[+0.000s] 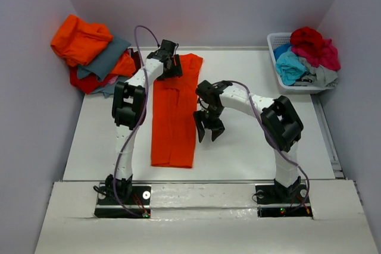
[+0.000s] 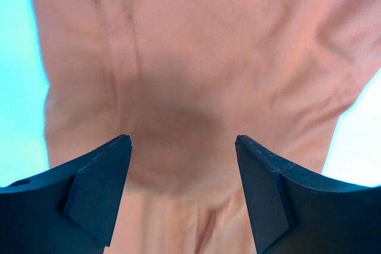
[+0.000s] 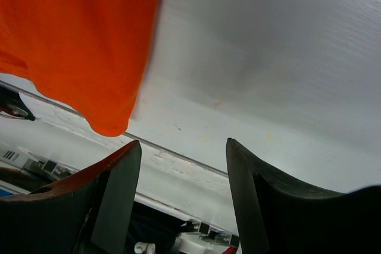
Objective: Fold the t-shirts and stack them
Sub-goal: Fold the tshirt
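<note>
The left gripper (image 2: pixel 183 142) has its jaws spread wide with nothing between them. Orange cloth fills the space just under and ahead of its fingers, so it hovers over the far end of the orange t-shirt (image 1: pixel 174 114) without gripping it. I judge it is only passing over that far edge on its way back toward the near part of the shirt. The right gripper (image 3: pixel 182 144) is also empty, its jaws a moderate way apart, pointing down at bare table (image 1: pixel 250 159). The shirt's long edge and a near corner lie just off its left finger, apart from it, probably so that it can come in on that side when needed. The shirt lies flat as a long narrow strip running away from the arms, its sides apparently already turned in, which puts each end within one arm's reach. Well beyond the left fingers and off to their left, a loose heap of t-shirts (image 1: pixel 89 52) in orange, grey and red rests against the wall. Far to the right of the right fingers, the white basket (image 1: pixel 275 43) holds the unfolded shirts (image 1: pixel 306 52) in red, turquoise and crimson.
</note>
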{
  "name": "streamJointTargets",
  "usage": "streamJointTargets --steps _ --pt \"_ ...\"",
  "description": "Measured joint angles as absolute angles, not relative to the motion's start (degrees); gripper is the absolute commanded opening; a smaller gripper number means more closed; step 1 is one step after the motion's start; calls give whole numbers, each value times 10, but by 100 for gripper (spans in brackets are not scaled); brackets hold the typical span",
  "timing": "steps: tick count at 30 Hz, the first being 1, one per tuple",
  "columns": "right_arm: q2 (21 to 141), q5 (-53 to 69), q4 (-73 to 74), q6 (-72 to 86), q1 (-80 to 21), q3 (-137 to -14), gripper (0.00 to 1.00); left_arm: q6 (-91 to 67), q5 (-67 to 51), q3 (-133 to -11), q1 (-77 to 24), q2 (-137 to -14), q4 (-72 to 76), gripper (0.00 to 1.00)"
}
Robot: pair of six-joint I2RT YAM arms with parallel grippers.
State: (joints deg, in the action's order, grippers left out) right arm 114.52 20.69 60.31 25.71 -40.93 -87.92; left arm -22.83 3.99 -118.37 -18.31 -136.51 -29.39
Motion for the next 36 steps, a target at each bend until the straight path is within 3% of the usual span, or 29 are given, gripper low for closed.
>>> streamJointTargets --steps 12,24,36 --pt "1092 213 569 236 -409 -835 65 -232 127 -990 -247 -1051 -260 84" --pt "1075 240 497 301 -411 -831 63 -321 94 -600 -254 -793 -314 84" --pt "1152 251 469 359 -483 -912 60 -373 39 -457 -254 -606 -334 84"
